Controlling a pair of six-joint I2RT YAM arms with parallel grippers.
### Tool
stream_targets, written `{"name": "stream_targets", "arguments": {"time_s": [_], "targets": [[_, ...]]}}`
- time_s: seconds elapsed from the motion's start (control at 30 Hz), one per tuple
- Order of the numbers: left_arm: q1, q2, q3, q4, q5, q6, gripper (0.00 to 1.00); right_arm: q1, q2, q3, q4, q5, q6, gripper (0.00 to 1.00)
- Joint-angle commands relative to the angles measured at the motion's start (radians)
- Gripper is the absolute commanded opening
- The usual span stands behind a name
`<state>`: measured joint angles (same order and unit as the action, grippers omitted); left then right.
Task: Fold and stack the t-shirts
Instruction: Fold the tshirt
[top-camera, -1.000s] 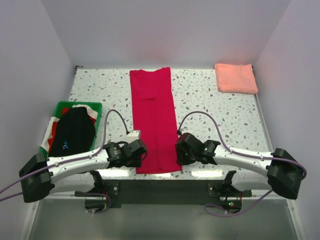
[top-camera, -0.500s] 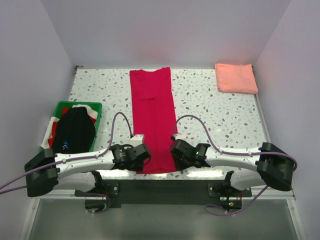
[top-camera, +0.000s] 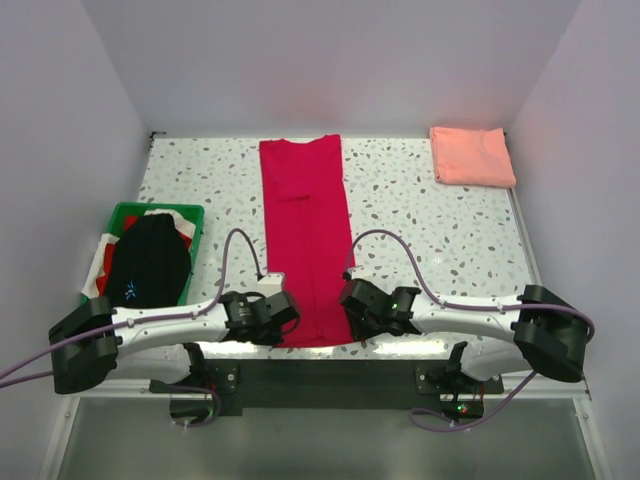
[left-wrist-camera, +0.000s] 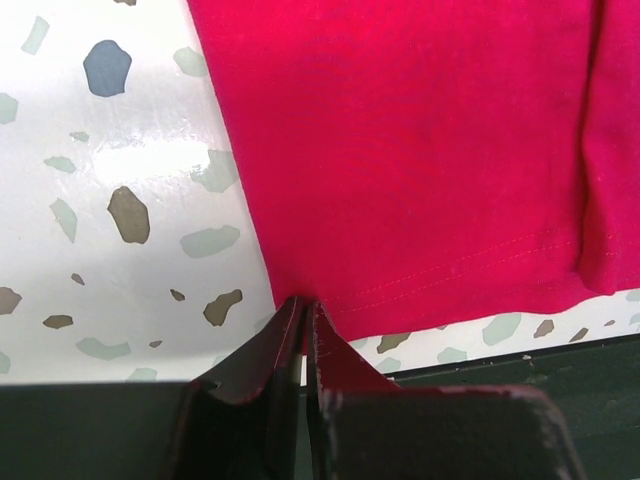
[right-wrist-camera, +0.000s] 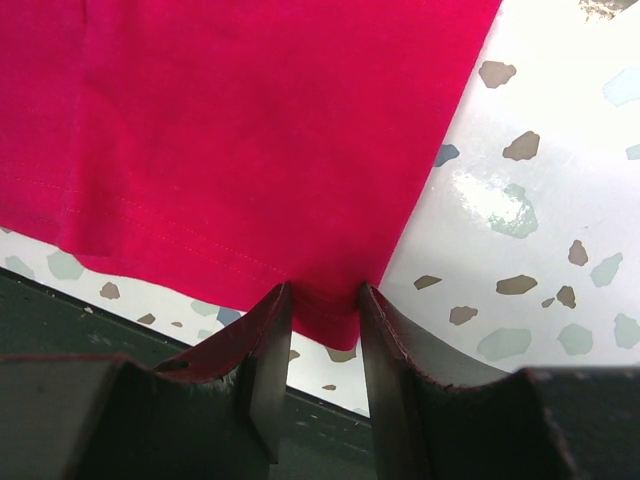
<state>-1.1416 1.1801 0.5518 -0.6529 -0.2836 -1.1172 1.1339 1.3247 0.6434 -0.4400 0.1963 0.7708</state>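
The crimson red t-shirt (top-camera: 305, 230) lies folded into a long narrow strip down the middle of the table, its hem at the near edge. My left gripper (top-camera: 284, 318) is at the hem's left corner, and the left wrist view shows its jaws (left-wrist-camera: 305, 303) pinched together on that corner of the crimson cloth (left-wrist-camera: 400, 150). At the hem's right corner, my right gripper (top-camera: 349, 312) stands open; in the right wrist view the corner of the cloth (right-wrist-camera: 230, 130) sits between its spread fingers (right-wrist-camera: 325, 302). The salmon pink t-shirt (top-camera: 472, 156) rests folded at the far right corner.
A green crate (top-camera: 125, 210) at the left holds a black garment (top-camera: 150, 262) and other cloth. The speckled table (top-camera: 430, 230) ends in a dark drop just beyond the hem. White walls close in the back and both sides.
Both arms have lowered slightly, with the grippers at the hem corners of the crimson t-shirt. The left jaws have closed on the cloth.
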Motion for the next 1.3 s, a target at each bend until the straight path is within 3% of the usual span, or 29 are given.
{"name": "stream_targets", "arguments": {"time_s": [0.0,0.27,0.4,0.9,0.93,1.03,1.13,1.27], "targets": [[-0.007,-0.022,-0.01,0.004,0.0,-0.03,0.1,0.007,-0.019,0.006,0.007,0.028,0.019,0.37],[-0.007,-0.036,-0.036,0.007,0.015,-0.049,0.09,0.007,-0.036,-0.019,0.012,0.02,0.027,0.26],[-0.006,-0.06,-0.049,-0.001,0.014,-0.072,0.03,0.007,-0.061,-0.036,0.001,0.025,0.035,0.2],[-0.006,-0.188,-0.041,-0.024,0.011,-0.106,0.0,0.007,-0.157,-0.068,-0.049,0.042,0.067,0.14],[-0.006,-0.189,-0.029,-0.014,0.021,-0.09,0.01,0.007,-0.157,-0.068,-0.046,0.041,0.067,0.15],[-0.006,-0.149,0.002,-0.004,0.037,-0.049,0.2,0.007,-0.153,-0.065,-0.034,0.038,0.065,0.18],[-0.007,-0.088,0.028,-0.008,0.037,-0.032,0.3,0.007,-0.141,-0.056,-0.031,0.035,0.061,0.19],[-0.007,-0.043,0.037,0.006,0.035,-0.016,0.35,0.007,-0.137,-0.051,-0.017,0.029,0.055,0.21]]}}
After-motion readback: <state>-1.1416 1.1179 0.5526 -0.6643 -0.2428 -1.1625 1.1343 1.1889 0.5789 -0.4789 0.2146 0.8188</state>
